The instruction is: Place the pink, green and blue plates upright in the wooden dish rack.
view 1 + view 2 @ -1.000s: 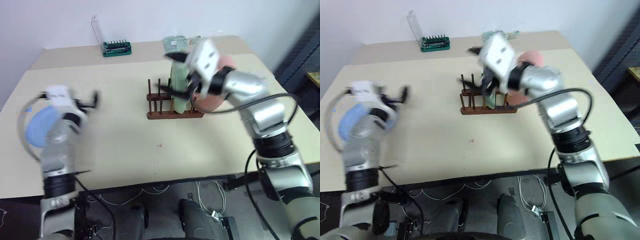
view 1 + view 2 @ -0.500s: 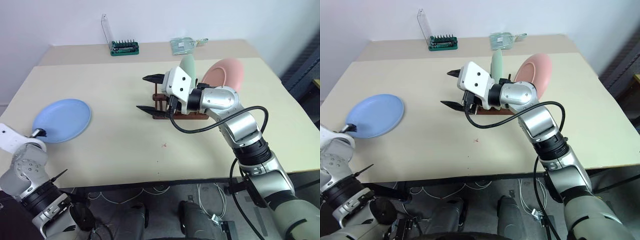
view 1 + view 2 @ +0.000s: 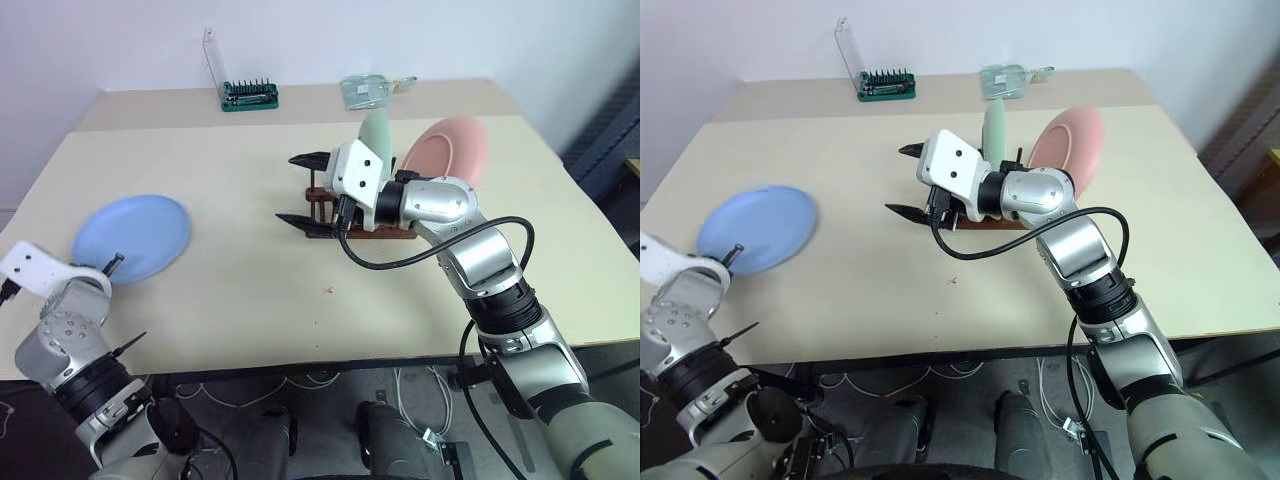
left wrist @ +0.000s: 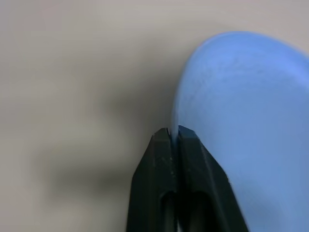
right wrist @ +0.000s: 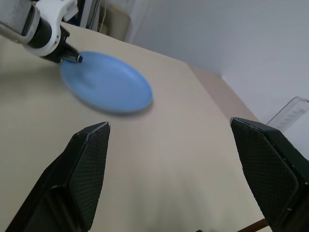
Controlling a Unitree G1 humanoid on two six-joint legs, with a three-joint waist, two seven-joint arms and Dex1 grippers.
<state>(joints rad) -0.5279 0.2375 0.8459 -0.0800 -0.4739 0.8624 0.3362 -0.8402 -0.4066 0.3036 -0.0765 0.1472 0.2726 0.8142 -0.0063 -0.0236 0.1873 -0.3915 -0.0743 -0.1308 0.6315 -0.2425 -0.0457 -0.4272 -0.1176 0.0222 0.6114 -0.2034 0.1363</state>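
The blue plate (image 3: pixel 132 238) lies at the table's left side, its near rim pinched between the fingers of my left gripper (image 4: pixel 173 133), which is shut on it. In the wooden dish rack (image 3: pixel 392 233) at mid-table the green plate (image 3: pixel 375 130) stands upright. The pink plate (image 3: pixel 450 150) stands tilted at the rack's right end. My right gripper (image 3: pixel 294 188) hovers open and empty just left of the rack, pointing left toward the blue plate (image 5: pixel 106 89). Much of the rack is hidden behind the right hand.
A green bit holder with a clear lid (image 3: pixel 248 95) and a small packet (image 3: pixel 370 90) sit near the table's back edge. Bare tabletop (image 3: pixel 240 300) stretches between the blue plate and the rack. The front edge is close to the left hand.
My left gripper has shut on the blue plate's near rim, and the plate has shifted a little to the right. The right gripper has stayed open in place.
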